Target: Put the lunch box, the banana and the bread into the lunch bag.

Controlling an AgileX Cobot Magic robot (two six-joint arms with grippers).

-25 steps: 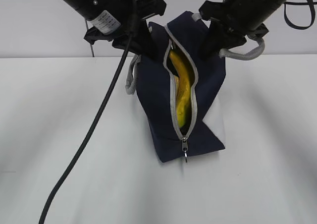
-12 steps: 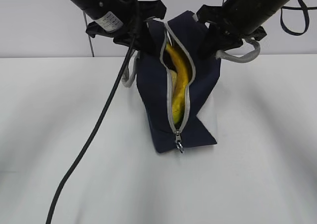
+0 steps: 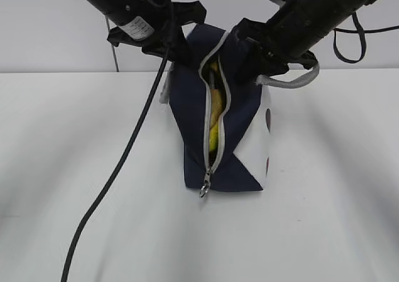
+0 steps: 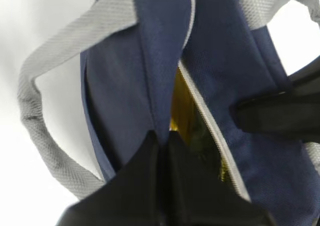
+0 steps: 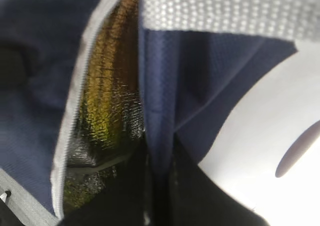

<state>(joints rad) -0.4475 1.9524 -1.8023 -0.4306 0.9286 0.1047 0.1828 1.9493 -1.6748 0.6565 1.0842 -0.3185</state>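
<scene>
Both arms held the lunch bag (image 3: pixel 215 129) by its mouth, near the tabletop's (image 3: pixel 75 170) far edge.

Left gripper (image 4: pixel 162 141) and right gripper (image 5: pixel 157 158) each pinched shut on fabric beside the zipper, probably steadying the bag; the banana (image 3: pixel 214 116) showed inside.

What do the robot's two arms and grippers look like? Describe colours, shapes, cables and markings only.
Both arms are matte black tubes ending in angular black brackets. The left arm carries a white label with small print, and a thick black cable hangs from it down across the white table. Thin black cable loops hang beside the right arm. Each wrist view shows flat black fingers.
</scene>
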